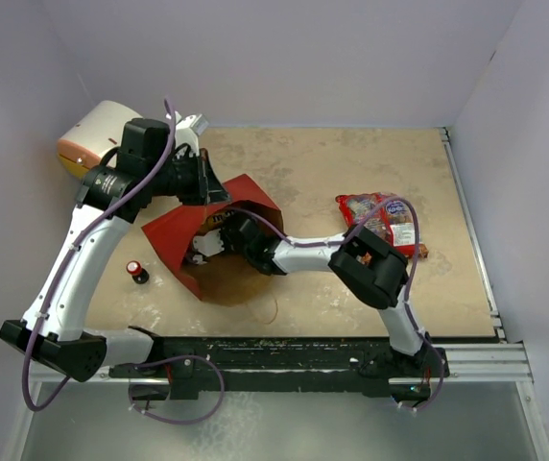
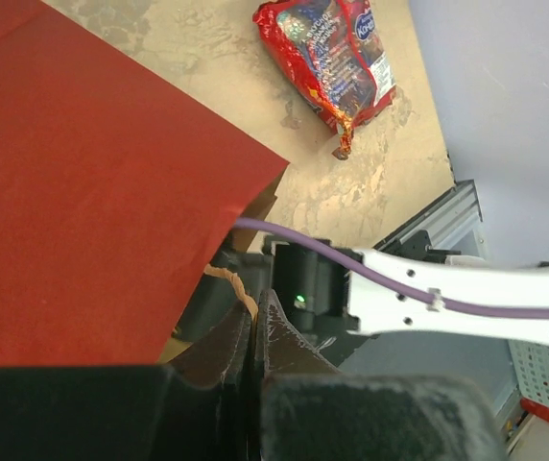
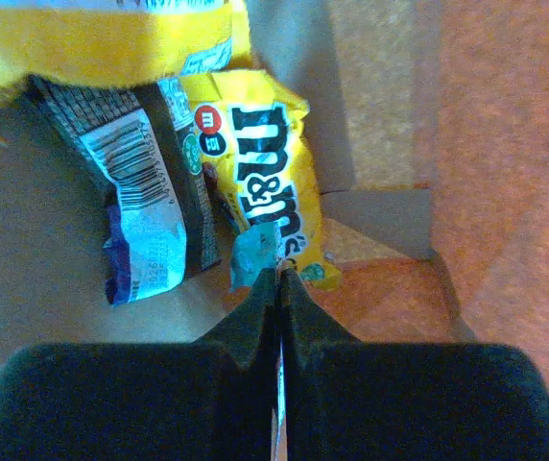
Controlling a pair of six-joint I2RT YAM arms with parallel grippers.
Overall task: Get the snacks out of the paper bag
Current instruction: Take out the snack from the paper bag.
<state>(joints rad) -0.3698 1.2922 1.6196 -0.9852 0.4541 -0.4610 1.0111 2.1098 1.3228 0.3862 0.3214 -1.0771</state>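
My left gripper (image 2: 255, 307) is pinched on the handle of the paper bag (image 2: 92, 192), which lies on its side with its mouth toward the right arm. Inside, my right gripper (image 3: 280, 279) is clamped on the near end of the yellow candy packet (image 3: 265, 163). The packet runs straight away from the fingertips, with a dark wrapper (image 3: 150, 192) just left.
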